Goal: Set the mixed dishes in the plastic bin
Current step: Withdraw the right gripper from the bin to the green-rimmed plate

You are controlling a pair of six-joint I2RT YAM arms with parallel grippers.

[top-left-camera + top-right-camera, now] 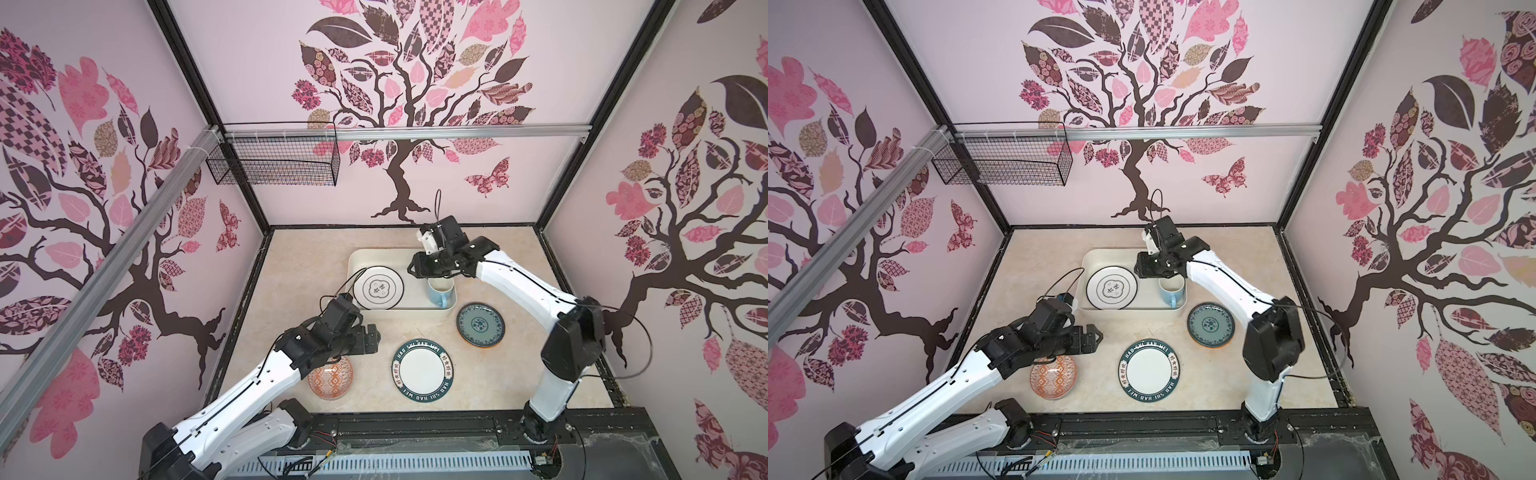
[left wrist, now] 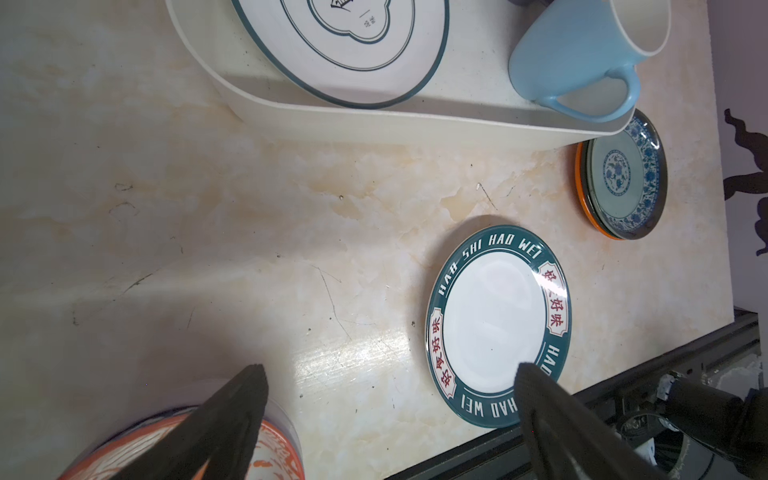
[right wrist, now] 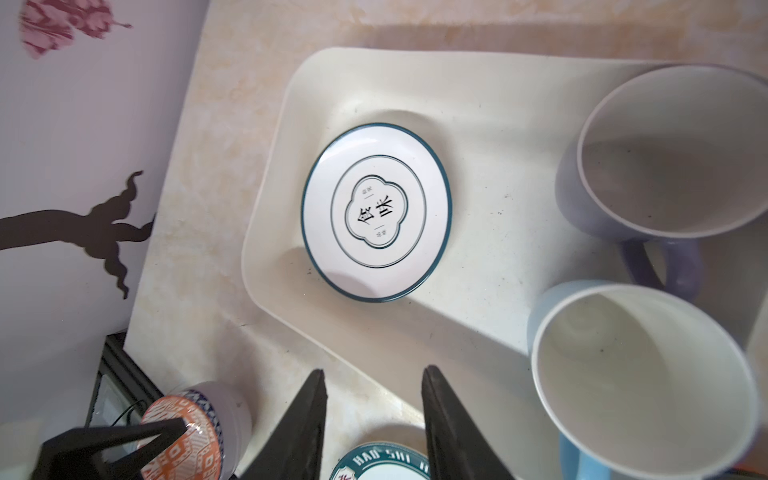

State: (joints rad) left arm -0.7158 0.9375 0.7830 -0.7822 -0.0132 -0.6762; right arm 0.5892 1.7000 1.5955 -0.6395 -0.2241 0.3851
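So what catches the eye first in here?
The pink-and-brown tree wallpaper on the walls hits you first. Below it, the right arm hangs over a cream bin holding a white plate, a blue mug and a lavender mug; the left arm hangs over an orange bowl on the table.

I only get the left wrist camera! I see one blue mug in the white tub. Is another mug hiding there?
Observer: Yes, the right wrist view shows a lavender mug beside the light-blue mug in the plastic bin.
Operator: Where's the other arm?
Observer: The right gripper hovers over the bin near the mugs, jaws apart and empty.
Operator: Anything up on the wall?
Observer: A black wire basket hangs from the rail on the back wall.
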